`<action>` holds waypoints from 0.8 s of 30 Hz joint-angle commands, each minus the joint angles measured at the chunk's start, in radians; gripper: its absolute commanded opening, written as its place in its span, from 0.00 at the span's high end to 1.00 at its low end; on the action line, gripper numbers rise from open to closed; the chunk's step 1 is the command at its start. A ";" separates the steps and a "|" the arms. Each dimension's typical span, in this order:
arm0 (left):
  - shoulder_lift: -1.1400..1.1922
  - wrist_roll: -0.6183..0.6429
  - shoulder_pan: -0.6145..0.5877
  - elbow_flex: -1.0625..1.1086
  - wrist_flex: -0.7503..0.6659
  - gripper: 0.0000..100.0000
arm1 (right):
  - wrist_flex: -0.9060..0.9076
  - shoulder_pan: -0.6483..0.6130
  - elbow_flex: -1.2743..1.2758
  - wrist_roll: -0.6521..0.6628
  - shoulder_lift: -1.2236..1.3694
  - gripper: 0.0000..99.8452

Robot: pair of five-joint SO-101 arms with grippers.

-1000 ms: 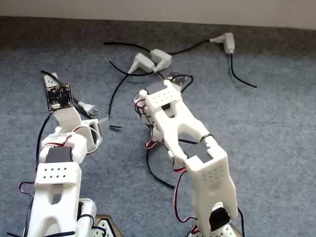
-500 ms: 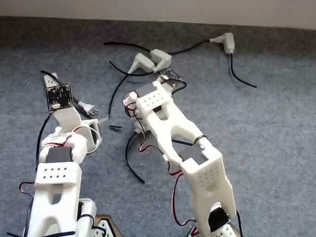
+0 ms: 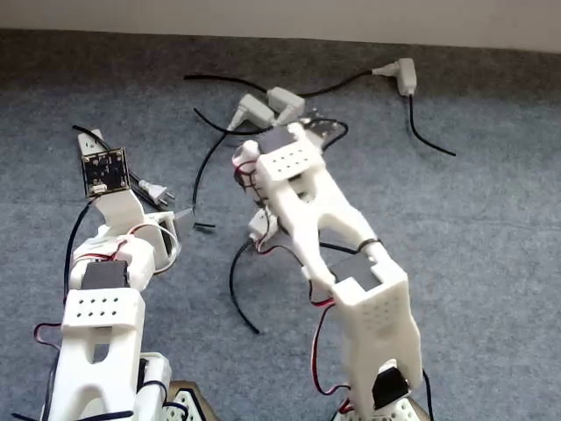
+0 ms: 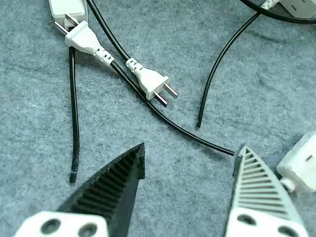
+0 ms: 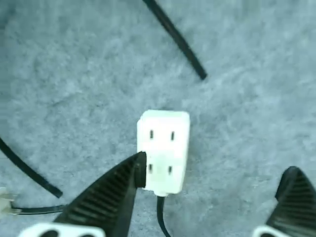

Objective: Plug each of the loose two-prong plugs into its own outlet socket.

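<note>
A loose white two-prong plug [image 4: 150, 81] lies on the grey carpet across a black cable, ahead of my open left gripper [image 4: 192, 149]. In the high view this plug [image 3: 156, 190] lies beside the left arm's wrist. Another white plug [image 4: 81, 37] rests with its prongs showing, right by a white outlet [image 4: 64, 6]. My right gripper [image 5: 216, 170] hangs open above a white outlet block [image 5: 163, 148] with two pairs of slots; one black finger [image 5: 113, 192] overlaps the block's edge. Nothing is held.
Two white outlet pieces [image 3: 254, 111] [image 3: 285, 101] and a third [image 3: 403, 74] lie at the back with black cables trailing. A cut cable end [image 5: 200, 74] lies beyond the block. Another white block [image 4: 301, 163] sits beside the left gripper's white finger.
The right arm swung left, then back and up. The black cable under it shifted left. The left arm stayed still.
</note>
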 commanded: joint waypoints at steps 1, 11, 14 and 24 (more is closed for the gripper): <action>-0.019 0.005 0.019 0.019 -0.058 0.71 | 0.102 0.136 -0.197 0.124 -0.140 0.61; -0.019 0.005 0.019 0.030 -0.075 0.71 | 0.179 0.449 -0.553 0.408 -0.217 0.61; -0.019 0.005 0.019 0.025 -0.077 0.71 | 0.278 0.556 -0.636 0.470 -0.232 0.61; -0.002 0.038 -0.004 -0.140 -0.055 0.72 | 0.328 0.664 -0.191 0.692 -0.406 0.61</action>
